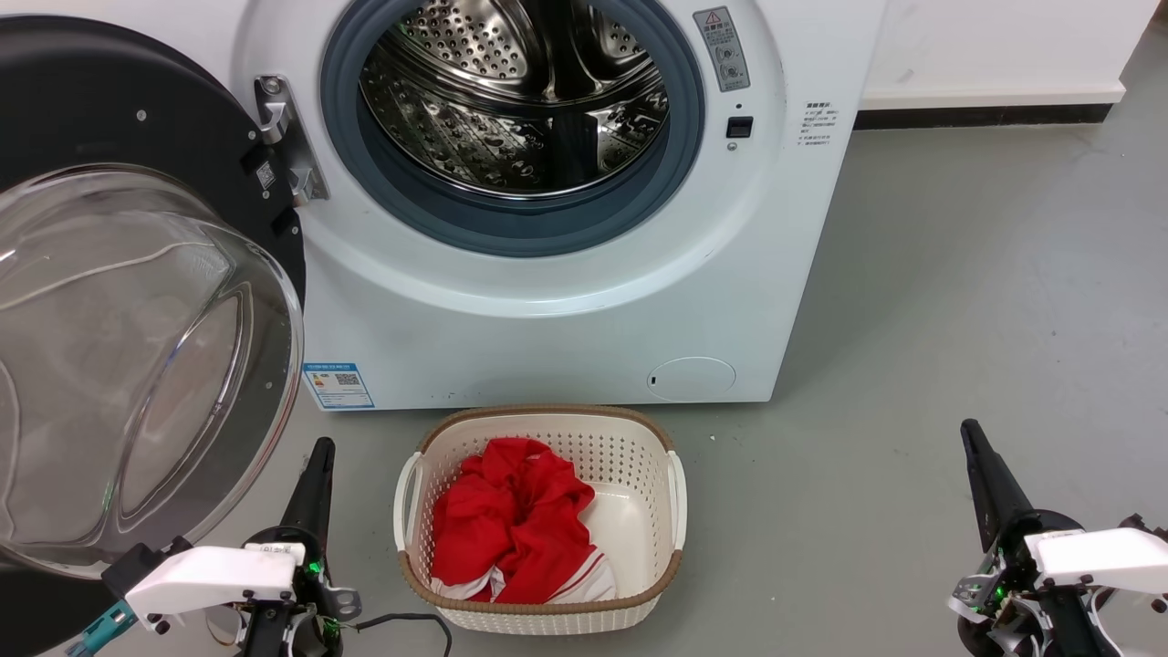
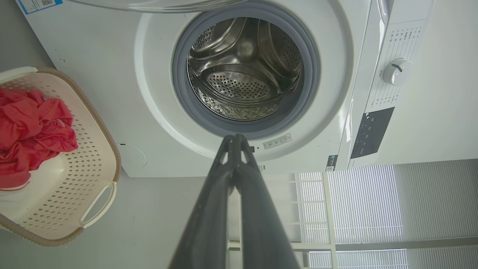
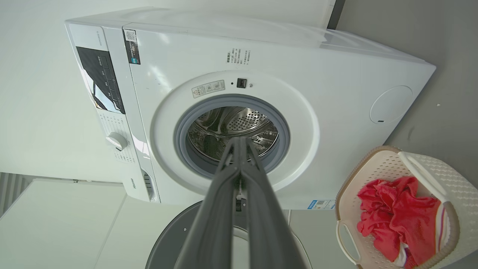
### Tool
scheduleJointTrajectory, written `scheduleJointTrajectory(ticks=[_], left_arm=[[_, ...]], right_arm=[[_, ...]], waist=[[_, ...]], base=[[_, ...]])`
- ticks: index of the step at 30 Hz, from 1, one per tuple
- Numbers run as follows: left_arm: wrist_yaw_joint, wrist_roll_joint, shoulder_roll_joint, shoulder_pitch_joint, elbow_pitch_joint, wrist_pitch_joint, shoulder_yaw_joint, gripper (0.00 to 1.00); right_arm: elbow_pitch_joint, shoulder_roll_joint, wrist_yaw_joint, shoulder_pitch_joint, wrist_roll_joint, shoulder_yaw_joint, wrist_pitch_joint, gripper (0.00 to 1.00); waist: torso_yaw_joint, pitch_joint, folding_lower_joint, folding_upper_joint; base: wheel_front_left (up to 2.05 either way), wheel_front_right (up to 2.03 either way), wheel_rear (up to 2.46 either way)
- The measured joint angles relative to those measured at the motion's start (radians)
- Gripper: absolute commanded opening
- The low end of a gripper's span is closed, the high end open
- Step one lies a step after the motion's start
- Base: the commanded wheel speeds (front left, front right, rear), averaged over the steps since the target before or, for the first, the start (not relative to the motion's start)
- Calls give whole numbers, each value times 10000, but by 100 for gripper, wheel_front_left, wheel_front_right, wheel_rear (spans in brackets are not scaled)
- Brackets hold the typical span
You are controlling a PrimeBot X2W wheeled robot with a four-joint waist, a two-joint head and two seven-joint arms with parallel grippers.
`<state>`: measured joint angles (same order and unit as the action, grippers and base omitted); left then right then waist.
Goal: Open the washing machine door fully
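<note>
Hanging wide at the left of the washing machine (image 1: pixel 547 310), the washing machine door (image 1: pixel 137 310) bares the drum (image 1: pixel 511 100), so your task looks done; left gripper (image 1: pixel 321 452) and right gripper (image 1: pixel 970 433) rest before it, fingers pinched together, empty.

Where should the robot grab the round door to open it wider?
Probably the black rim of the washing machine door, low, away from the hinge: thin, while the glass bowl is too round for jaws. Come from below with the nearby left gripper.
</note>
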<state>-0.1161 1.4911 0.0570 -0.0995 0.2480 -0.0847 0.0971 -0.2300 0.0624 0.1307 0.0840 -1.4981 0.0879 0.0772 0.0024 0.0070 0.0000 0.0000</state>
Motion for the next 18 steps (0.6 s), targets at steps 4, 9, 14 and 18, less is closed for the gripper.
scheduleJointTrajectory(ticks=[4, 9, 14, 18], left_arm=[[-40, 280, -13, -10, -2, -65, 40, 0], [-71, 625, -35, -30, -4, -155, 82, 0], [-119, 949, -50, -36, -4, -247, 128, 0], [-132, 1197, -63, -47, -6, -288, 167, 0]], right_arm=[[-33, 0, 0, 31, -301, 19, 46, 0], [-69, -2, 0, 86, -648, 50, 117, 0], [-109, -4, 0, 146, -989, 79, 199, 0], [-138, -4, 0, 162, -1250, 98, 234, 0]], waist=[[-6, -9, 0, 0], [-12, -20, 0, 0], [-19, -31, 0, 0], [-24, -39, 0, 0]], base=[[0, 0, 0], [0, 0, 0], [0, 0, 0], [0, 0, 0]])
